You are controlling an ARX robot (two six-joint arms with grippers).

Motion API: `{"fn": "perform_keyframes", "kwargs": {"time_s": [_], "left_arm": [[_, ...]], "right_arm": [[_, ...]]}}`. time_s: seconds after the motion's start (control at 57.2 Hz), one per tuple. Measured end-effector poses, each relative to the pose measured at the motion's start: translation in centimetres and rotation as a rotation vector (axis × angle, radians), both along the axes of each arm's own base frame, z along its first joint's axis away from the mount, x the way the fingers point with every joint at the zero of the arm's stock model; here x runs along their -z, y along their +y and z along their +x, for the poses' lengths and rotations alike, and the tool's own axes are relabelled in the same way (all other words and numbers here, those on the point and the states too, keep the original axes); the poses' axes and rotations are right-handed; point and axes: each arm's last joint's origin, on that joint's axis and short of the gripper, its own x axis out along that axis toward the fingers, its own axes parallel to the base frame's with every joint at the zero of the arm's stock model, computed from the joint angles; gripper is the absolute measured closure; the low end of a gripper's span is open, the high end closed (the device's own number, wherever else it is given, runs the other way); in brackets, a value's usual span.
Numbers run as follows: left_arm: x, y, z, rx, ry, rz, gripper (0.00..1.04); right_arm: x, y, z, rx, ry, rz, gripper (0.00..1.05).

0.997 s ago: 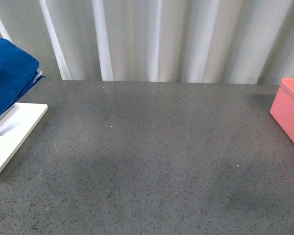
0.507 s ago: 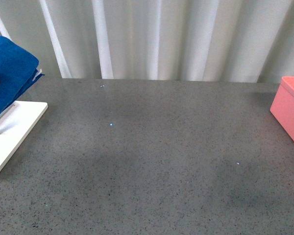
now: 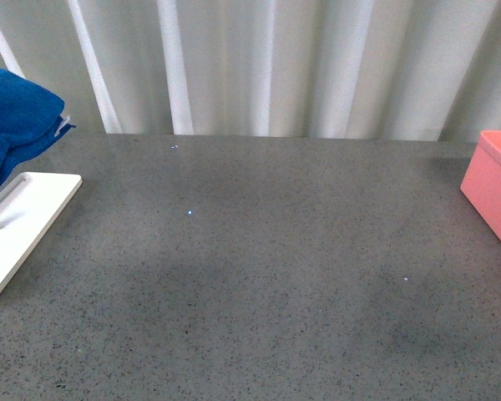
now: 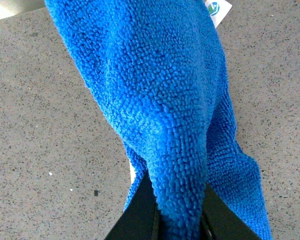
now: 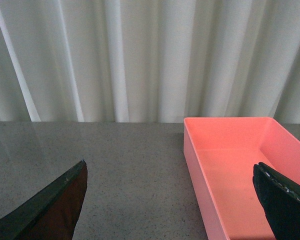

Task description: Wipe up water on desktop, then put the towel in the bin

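Note:
The blue fluffy towel (image 4: 160,100) hangs bunched from my left gripper (image 4: 179,216), whose jaws are shut on its folds above the speckled grey desktop (image 4: 40,125). In the front view the towel (image 3: 12,117) shows at the far left edge, above the white stand; the gripper itself is out of that view. The salmon-pink bin (image 3: 494,192) stands at the far right. My right gripper (image 5: 170,167) is open above the desktop next to the bin (image 5: 190,145), one finger (image 5: 282,200) over the bin's empty inside. A few tiny bright specks (image 3: 189,212) dot the desktop (image 3: 259,276).
A flat white stand (image 3: 25,225) lies at the left edge under the towel. A pale pleated curtain (image 3: 275,67) closes off the far side of the desktop. A white label (image 4: 217,10) sticks out of the towel.
In the front view the towel has drawn up and left, bunching and uncovering more of the white stand. The dark bit of gripper seen beside it earlier has gone.

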Motion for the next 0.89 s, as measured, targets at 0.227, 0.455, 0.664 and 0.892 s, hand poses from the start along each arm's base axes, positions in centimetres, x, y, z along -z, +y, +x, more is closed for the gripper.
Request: {"fn": "perform_keyframes", "kwargs": {"time_s": [0.227,0.455,0.664,0.892], "left_arm": [[-0.8,-0.2,-0.1,0.015,-0.022,-0.042,0.99],[-4.3,0.1,-0.3,0.029,-0.095,-0.064,0.99],[-9.1,0.1,-1.2,0.058,-0.210,-0.129,0.99],[-15.5,-7.8,-6.2,0.349,-0.411,-0.312,0.99]], "right_arm": [[0.0,0.0,0.0,0.000,0.000,0.000,0.07],[0.0,0.0,0.0,0.000,0.000,0.000,0.07],[0.0,0.0,0.0,0.000,0.000,0.000,0.07],[0.0,0.0,0.0,0.000,0.000,0.000,0.07]]}}
